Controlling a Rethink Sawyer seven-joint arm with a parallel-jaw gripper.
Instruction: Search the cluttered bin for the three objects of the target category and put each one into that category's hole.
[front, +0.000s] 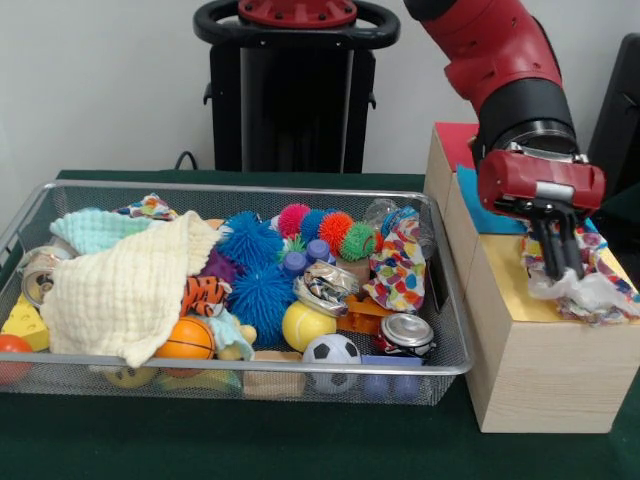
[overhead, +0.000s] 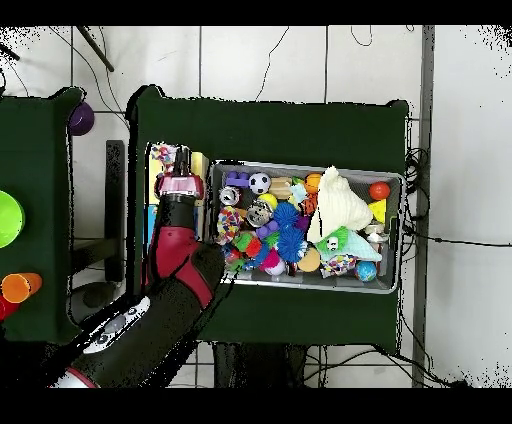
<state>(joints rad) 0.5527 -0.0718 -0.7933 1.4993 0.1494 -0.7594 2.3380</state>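
Red arm: reaches over the wooden box (front: 540, 340), with the gripper (front: 558, 262) low above the box's top, beside the wire bin (front: 440, 300).
Gripper state: the dark fingers look close together, and a patterned cloth (front: 590, 290) is bunched right at their tips (pinched or just let go, I cannot tell which).
Task thing: that cloth lies crumpled on the box top, partly spilling over the box's edge away from the bin; no hole is visible under it.
Still in the bin: a cream muslin cloth (front: 125, 285) draped across the end farthest from the box, and a spotted cloth (front: 398, 268) at the end nearest the box, among spiky balls, cans and toy balls.
Risk: the cloth could bunch on the box top instead of dropping through, or snag on the fingers as they rise and be dragged off the box.
Both views: the cloth and fingertips at the box.
Both views: the gripper (overhead: 182, 165) over the box's coloured sections, with the bin (overhead: 392, 180) alongside.
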